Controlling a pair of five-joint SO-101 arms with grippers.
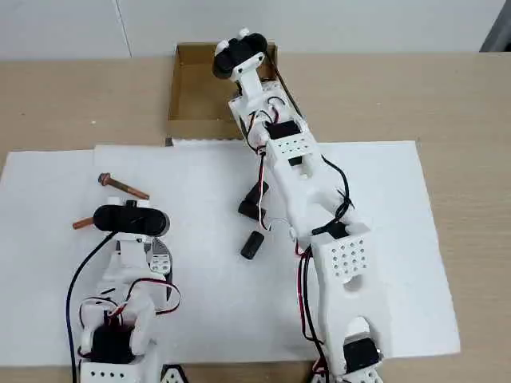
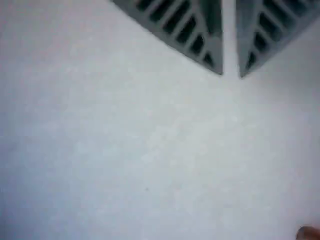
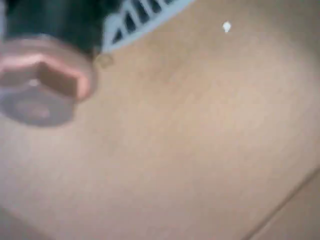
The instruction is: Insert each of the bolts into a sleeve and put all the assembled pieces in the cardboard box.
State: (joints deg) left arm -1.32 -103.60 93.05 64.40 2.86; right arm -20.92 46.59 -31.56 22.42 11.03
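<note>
— Bolt head (image 3: 42,82) pokes from its sleeve (image 3: 45,20), which the right gripper (image 1: 239,54) clamps above the cardboard box (image 1: 182,120) floor, top centre.
— Which way does it lie?
— Foreshortened; cannot tell. Left gripper (image 2: 229,55) is closed on nothing, with 2 bolts (image 1: 124,185) beside it at frame left, nearer that arm.

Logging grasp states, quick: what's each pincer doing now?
Left pincer: nearly closed, empty.
Right pincer: closed on a sleeved bolt.
</note>
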